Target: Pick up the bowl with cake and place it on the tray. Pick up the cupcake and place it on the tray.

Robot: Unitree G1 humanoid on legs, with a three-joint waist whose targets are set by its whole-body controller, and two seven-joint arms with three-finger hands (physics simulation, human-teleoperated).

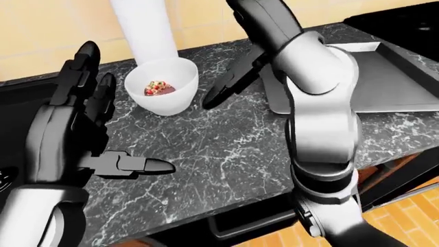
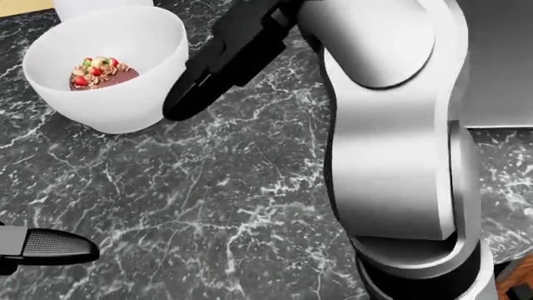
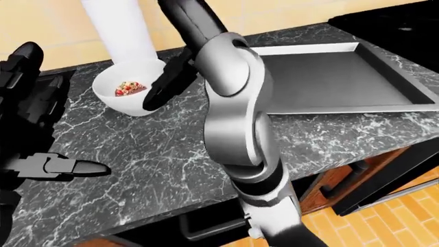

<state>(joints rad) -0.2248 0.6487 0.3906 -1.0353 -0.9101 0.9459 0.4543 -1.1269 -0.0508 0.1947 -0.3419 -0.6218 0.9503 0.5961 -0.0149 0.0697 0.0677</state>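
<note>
We are looking at the white bowl with cake (image 2: 108,62) sitting in the upper left of the head view on the black marble counter (image 2: 208,206). Our right hand (image 1: 230,85) is reaching beside its rim, one dark finger just beside the wall (whether spread or closed, we cannot tell). Our left hand (image 1: 82,128) is hanging wide open at left. The tray (image 3: 329,77) is lying at upper right.

Even, bright, diffuse render light; no distinct source. Soft highlight on right arm shell (image 2: 392,125), toward 12 o'clock. Faint shadow under bowl (image 2: 108,69) at 6 o'clock. Sharp throughout, no blur; mild wide-angle stretch at edges.
</note>
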